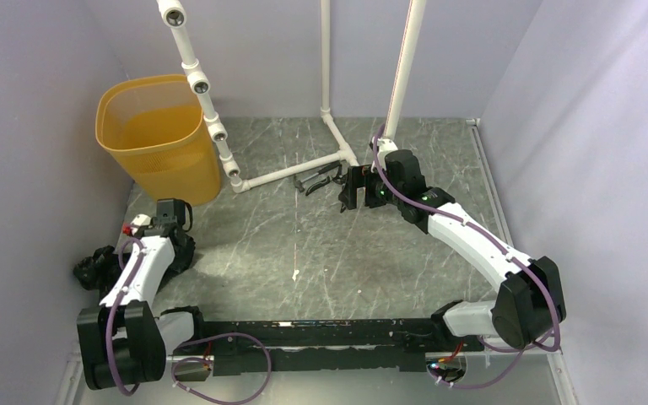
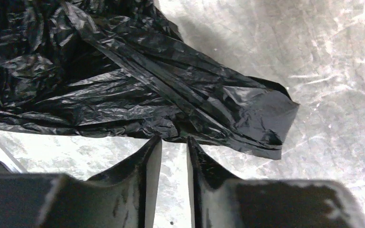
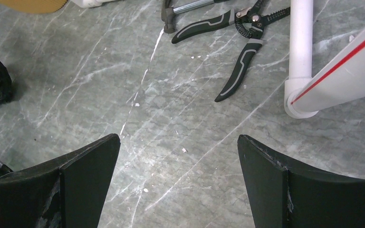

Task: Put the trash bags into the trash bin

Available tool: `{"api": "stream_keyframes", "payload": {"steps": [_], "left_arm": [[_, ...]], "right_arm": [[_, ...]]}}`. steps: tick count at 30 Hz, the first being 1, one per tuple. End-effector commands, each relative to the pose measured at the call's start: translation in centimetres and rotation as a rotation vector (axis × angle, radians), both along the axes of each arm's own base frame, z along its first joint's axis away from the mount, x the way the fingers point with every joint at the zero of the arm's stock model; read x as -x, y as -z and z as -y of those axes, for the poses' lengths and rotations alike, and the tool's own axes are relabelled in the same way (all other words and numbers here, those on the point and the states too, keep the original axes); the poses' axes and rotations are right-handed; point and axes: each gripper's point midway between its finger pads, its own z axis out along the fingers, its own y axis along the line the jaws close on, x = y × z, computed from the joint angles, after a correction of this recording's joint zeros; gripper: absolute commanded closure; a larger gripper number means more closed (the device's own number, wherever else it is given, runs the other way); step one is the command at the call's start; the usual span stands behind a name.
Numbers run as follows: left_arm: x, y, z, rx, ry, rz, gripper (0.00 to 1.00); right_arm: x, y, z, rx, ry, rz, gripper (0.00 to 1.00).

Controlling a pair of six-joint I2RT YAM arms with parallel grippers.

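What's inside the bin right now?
Nothing visible in the bin: only its bare orange floor and far wall show. The bag lies outside it. The near inner wall is hidden behind its rim.

I count one trash bag [image 2: 123, 80], black and crinkled, at the near left. There is one trash bin [image 1: 169, 164], yellow-orange, at the far left. Two hand tools lie at the far middle: one pair of pliers [image 3: 236, 78] and one metal-shafted tool [image 3: 195, 5] beside it. The slanted white pipe [image 1: 187, 52] carries four open fittings [image 1: 198, 83]. I have two grippers, my left gripper [image 2: 173, 142] and my right gripper [image 3: 178, 140], each with two fingers [image 3: 85, 180].
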Motion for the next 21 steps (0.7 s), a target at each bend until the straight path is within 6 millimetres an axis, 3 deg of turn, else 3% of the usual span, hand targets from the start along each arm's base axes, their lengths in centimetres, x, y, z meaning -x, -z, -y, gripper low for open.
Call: {"api": "stream_keyframes", "payload": {"steps": [1, 4, 9, 16, 19, 21], "left_arm": [[-2.0, -0.6, 0.7, 0.041, 0.053, 0.07, 0.76], [-2.5, -1.3, 0.8, 0.044, 0.081, 0.075, 0.96], [-3.6, -1.7, 2.5, 0.104, 0.243, 0.087, 0.97], [-6.8, -5.2, 10.8, 0.406, 0.624, 0.424, 0.97], [-6.7, -5.8, 11.9, 0.421, 0.675, 0.466, 0.98], [-6.4, -6.0, 10.8, 0.354, 0.669, 0.426, 0.96]], "right_arm": [[-1.1, -2.6, 0.0, -0.003, 0.015, 0.079, 0.0], [-1.1, -2.7, 0.0, -0.007, 0.017, 0.081, 0.0], [-1.1, -2.7, 0.1, -0.008, 0.024, 0.079, 0.0], [-0.9, -2.7, -0.3, -0.027, 0.009, 0.068, 0.0], [-0.9, -2.7, -0.8, -0.043, -0.007, 0.062, 0.0], [-0.8, -2.5, -0.8, -0.04, -0.01, 0.056, 0.0]]}}
